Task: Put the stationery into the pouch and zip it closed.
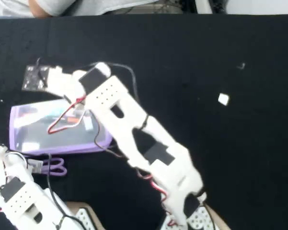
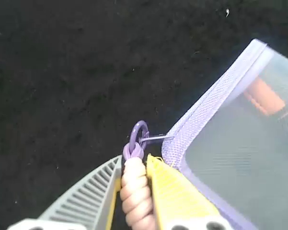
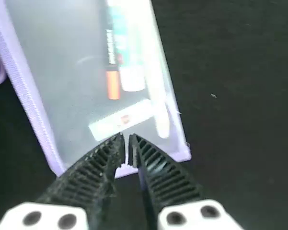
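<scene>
The purple see-through pouch point(image 1: 57, 132) lies flat at the table's left. Inside it I see stationery: an orange marker point(image 3: 113, 84), a teal pen point(image 3: 129, 57) and white pieces. My right arm point(image 1: 120, 110) stretches across the pouch from the front right. My right gripper point(image 3: 126, 140) is shut and empty above the pouch's purple edge point(image 3: 129, 165). My left gripper point(image 2: 134, 160) sits at the pouch's front corner, shut on the zipper pull, whose purple ring point(image 2: 139, 136) sticks out past the fingertips. From above, a purple looped thing shows just in front of the pouch.
The table point(image 1: 206, 57) is covered in black cloth. A small white scrap point(image 1: 223, 99) lies at the right, far from both arms. The arm bases stand at the front edge.
</scene>
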Controlling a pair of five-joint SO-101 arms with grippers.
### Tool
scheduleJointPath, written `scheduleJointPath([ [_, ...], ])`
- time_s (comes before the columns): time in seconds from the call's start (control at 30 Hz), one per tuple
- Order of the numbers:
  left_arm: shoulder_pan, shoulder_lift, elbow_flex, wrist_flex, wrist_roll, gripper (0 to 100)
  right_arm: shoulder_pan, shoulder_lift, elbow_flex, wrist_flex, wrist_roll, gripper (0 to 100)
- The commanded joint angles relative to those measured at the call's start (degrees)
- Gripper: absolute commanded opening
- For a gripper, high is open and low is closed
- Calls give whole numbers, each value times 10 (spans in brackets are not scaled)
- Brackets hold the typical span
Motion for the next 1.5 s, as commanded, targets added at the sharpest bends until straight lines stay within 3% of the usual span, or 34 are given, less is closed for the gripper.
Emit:
scheduleJointPath([
  [0.0, -5, -4, -37, 44, 0, 30, -25, 12, -26, -8, 5, 16],
  [0.2, -5, -4, -81, 120, -3, 33, -25, 67, -26, -94, -48, 123],
  [0.33, -11, -5, -82, 133, -4, 33, -28, 92, -26, -123, -89, 134],
  [0.73, -29, -5, -173, 165, -16, 33, 18, 71, -56, -53, -158, 137],
  [0.87, 29, -5, -268, 228, -18, 33, 54, 50, -107, 15, -164, 136],
  [1.1, 193, -5, -453, 322, -14, 33, 95, 25, -240, 143, -164, 135],
  [1.27, 303, -5, -529, 338, -10, 33, 142, 6, -350, 176, -164, 134],
  [1.47, 386, -5, -595, 334, 37, 34, 196, -71, -392, 176, -159, 138],
])
